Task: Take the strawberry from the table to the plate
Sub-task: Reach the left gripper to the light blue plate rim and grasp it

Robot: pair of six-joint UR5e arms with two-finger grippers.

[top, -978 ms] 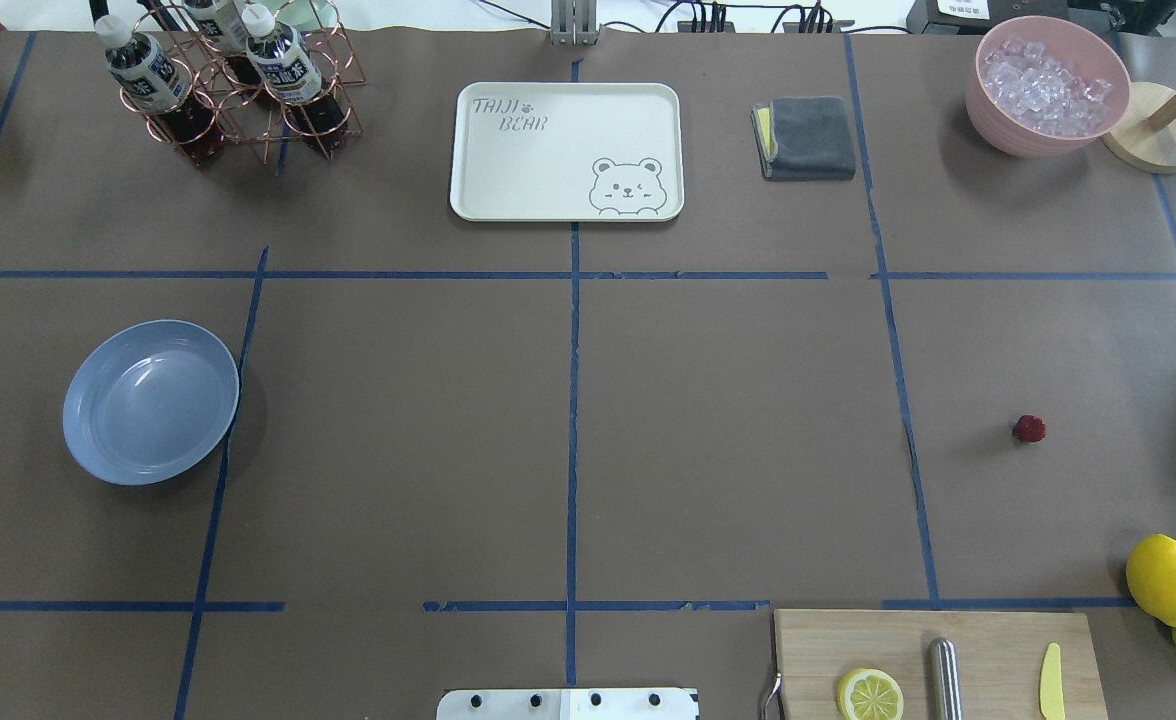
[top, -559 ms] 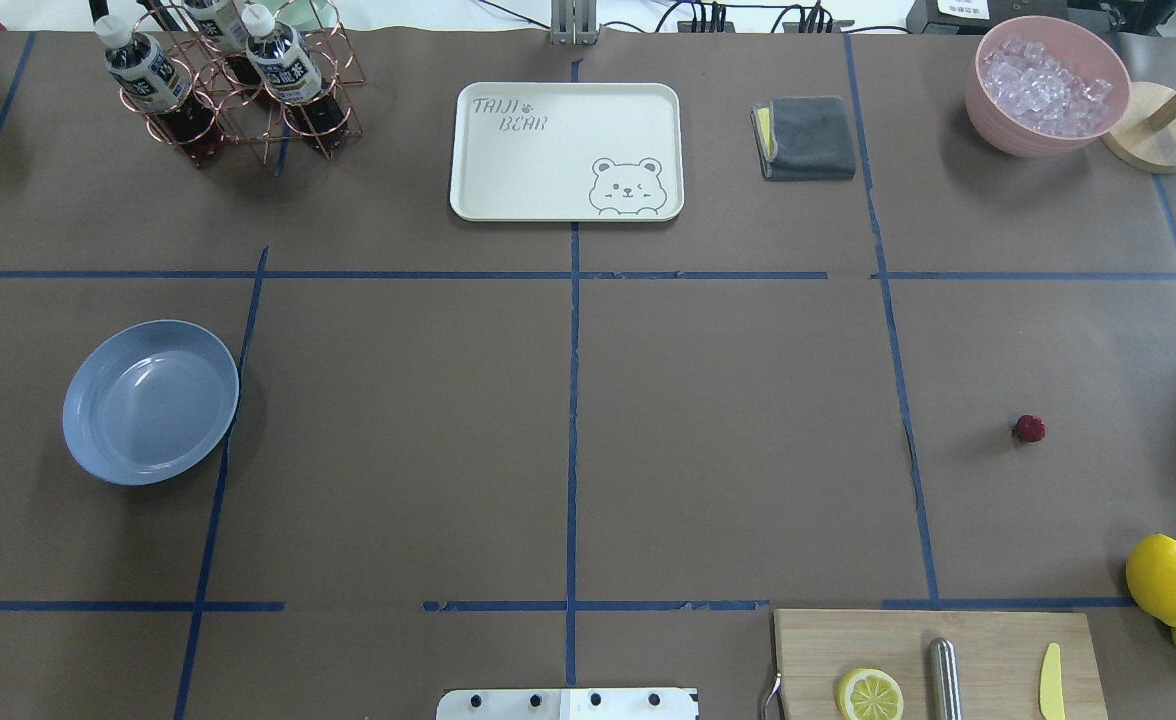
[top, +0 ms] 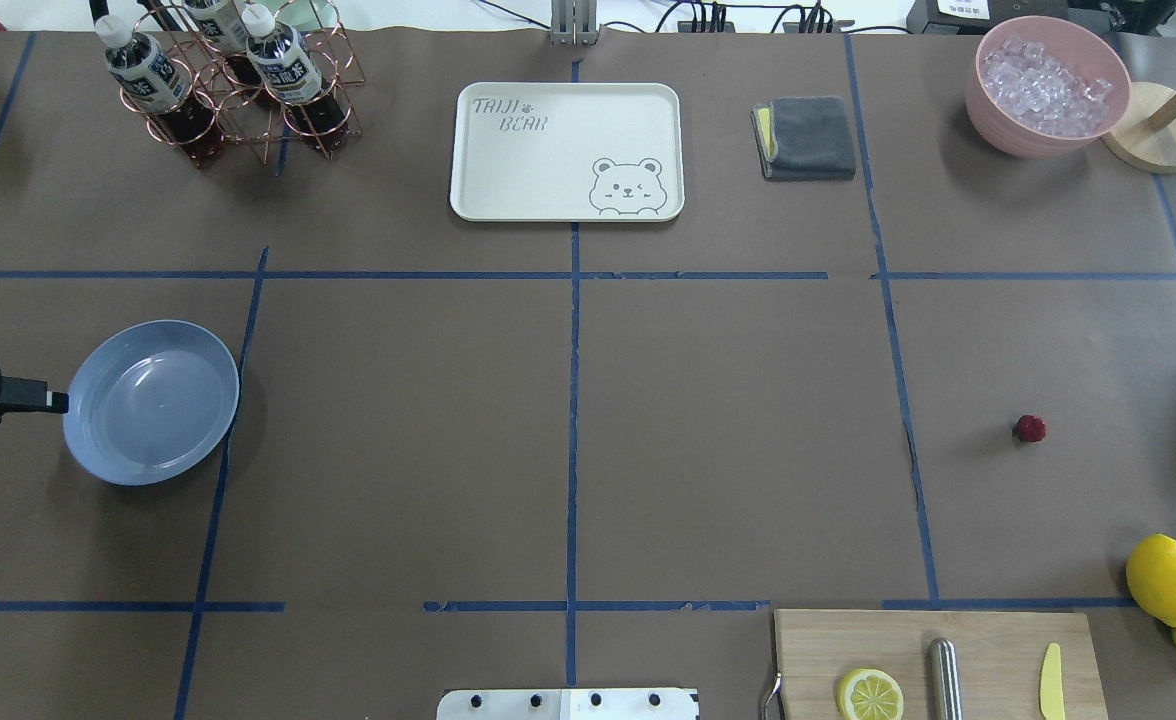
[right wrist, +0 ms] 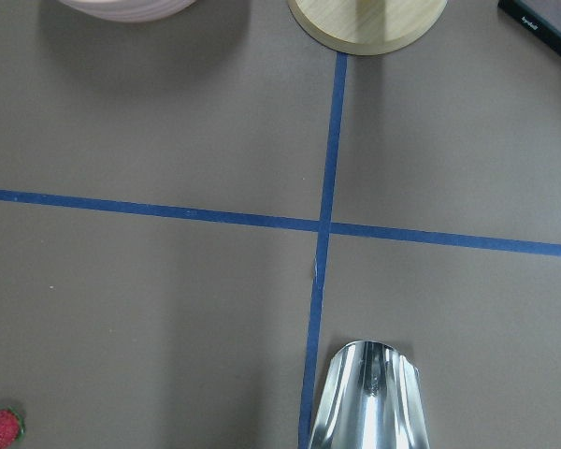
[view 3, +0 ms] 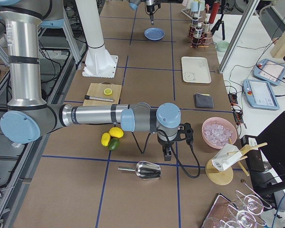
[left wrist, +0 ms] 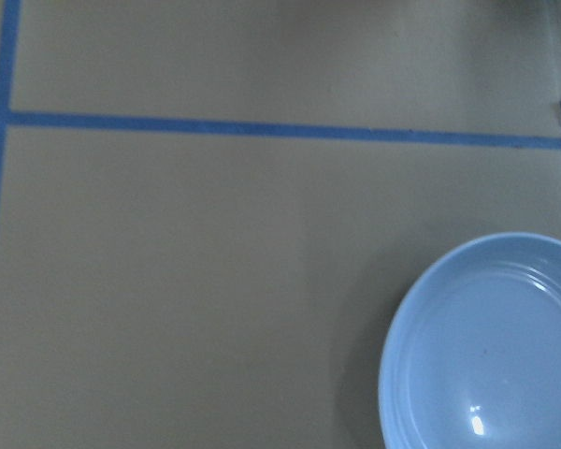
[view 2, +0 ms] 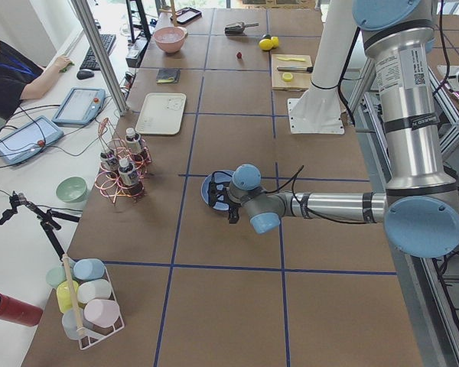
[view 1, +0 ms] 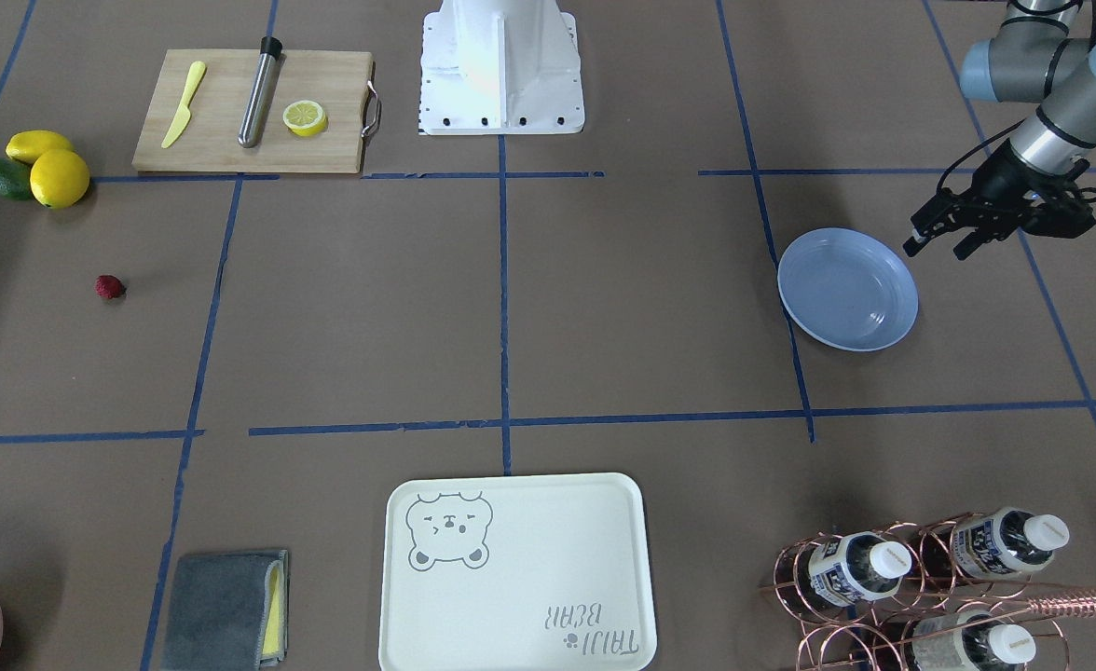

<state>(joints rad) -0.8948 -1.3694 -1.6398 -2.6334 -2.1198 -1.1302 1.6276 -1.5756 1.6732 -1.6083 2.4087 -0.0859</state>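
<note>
The tiny dark-red strawberry (top: 1028, 429) lies alone on the brown table (top: 728, 430), right of centre; the right wrist view catches it in its bottom-left corner (right wrist: 0, 428). Far to the left sits the empty light-blue plate (top: 151, 402). My left gripper (view 1: 937, 248) hovers just outside the plate's (view 1: 847, 290) outer rim, fingers apart and holding nothing. The left wrist view shows part of the plate (left wrist: 486, 346) at lower right. My right gripper (view 3: 166, 154) shows only in the exterior right view, near the table's right end; whether it is open or shut I cannot tell.
Two lemons (top: 1165, 578) and a lime sit at the near right, beside a cutting board (top: 988, 640) with a lemon half and knife. A metal scoop (right wrist: 369, 398) lies near the right gripper. At the back stand a bear tray (top: 566, 150), bottle rack (top: 238, 85), grey cloth (top: 806, 137) and ice bowl (top: 1048, 85).
A black part of my left gripper has come into the overhead view at the left edge, beside the plate. The strawberry and plate have not moved.
</note>
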